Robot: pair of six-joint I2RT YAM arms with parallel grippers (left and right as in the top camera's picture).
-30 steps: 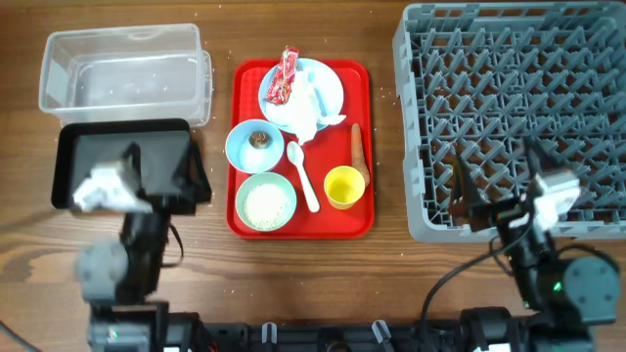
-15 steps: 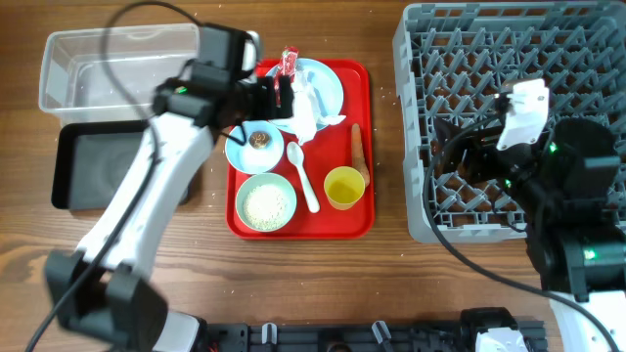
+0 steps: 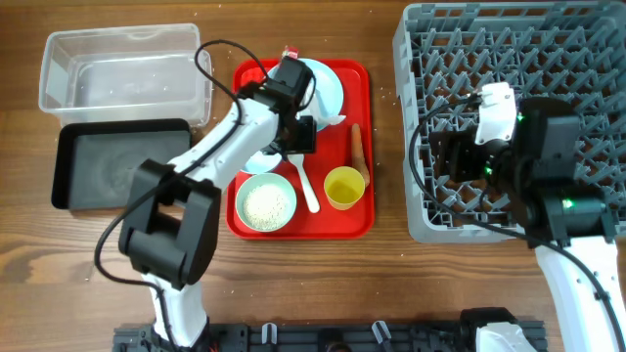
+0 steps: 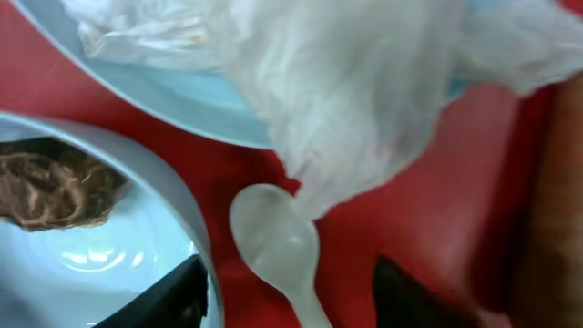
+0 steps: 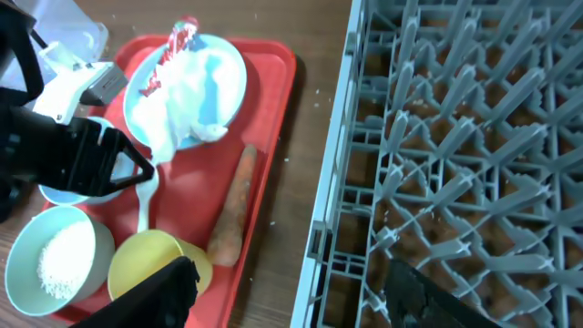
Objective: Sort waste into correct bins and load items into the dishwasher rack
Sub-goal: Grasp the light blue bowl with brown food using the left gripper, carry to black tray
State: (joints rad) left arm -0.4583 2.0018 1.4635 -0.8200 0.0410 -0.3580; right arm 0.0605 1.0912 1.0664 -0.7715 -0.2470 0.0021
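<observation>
While the left gripper [image 4: 291, 301] hung low over the red tray [image 3: 347, 223], its fingers [image 4: 173, 296] stood apart on either side of the white spoon [image 4: 273, 239], gripping nothing. Spoon lay on the tray between the bowl with the brown lump [image 4: 50, 187] and the carrot stick [image 3: 358, 147]. Crumpled napkin [image 4: 346, 100] sat on the blue plate [image 4: 182, 91], drooping to just above the spoon. Red wrapper [image 5: 178, 41] lay at the plate's far edge. Rice bowl [image 3: 265, 203] and yellow cup [image 3: 343, 186] sat at the tray's near side. Right gripper [image 5: 291, 292] hovered over the dishwasher rack [image 3: 548, 59], fingers open, holding nothing. Clear tub [image 3: 49, 68] and black tray [image 3: 108, 166] sat on the table to the left.
</observation>
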